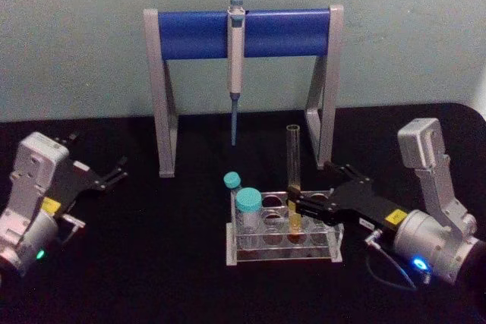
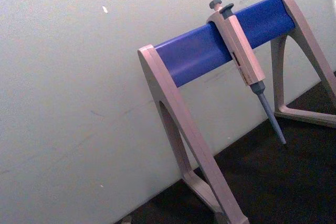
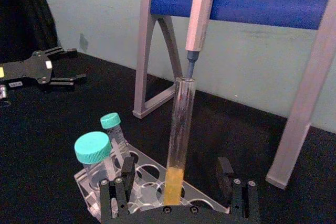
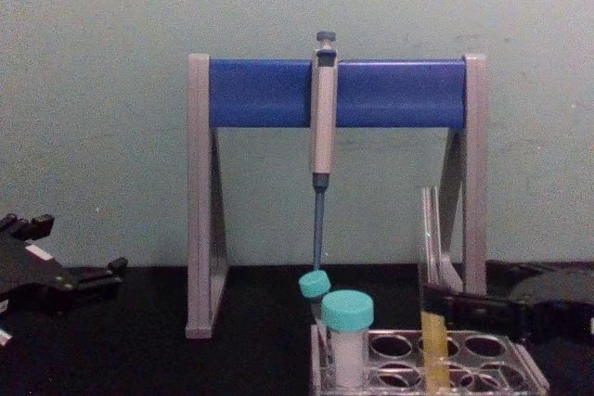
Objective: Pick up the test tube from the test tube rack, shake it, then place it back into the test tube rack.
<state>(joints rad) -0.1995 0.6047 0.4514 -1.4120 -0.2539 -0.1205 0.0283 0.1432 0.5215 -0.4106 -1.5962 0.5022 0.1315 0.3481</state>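
Low and right of centre in the head view: test tube (image 1: 293, 176), tall, clear and uncapped, upright in a hole of the test tube rack (image 1: 282, 252). Lower part filled with yellow liquid (image 1: 295, 219), clear glass above. At the rack's left end, two teal-capped vials (image 1: 248, 214) seated in holes, one behind the other. Contents not to be told through their whitish walls.

In from the lower right edge: right gripper (image 1: 296, 201), level with the tube just above the rack top. Jaws released and spread wide, one finger (image 3: 125, 179) on each side of the tube and clear of the glass in the right wrist view, the yellow column between them.

At the left edge of the head view, well apart from the rack: left gripper (image 1: 102, 158), low over the black table (image 1: 167, 263), jaws likewise parted, grasping nothing.

Behind the rack, against the pale wall: grey-and-blue pipette stand (image 1: 190, 33), with a pipette (image 1: 236, 66) hung from the middle of its bar, tip down, farther back than the tube's open mouth.
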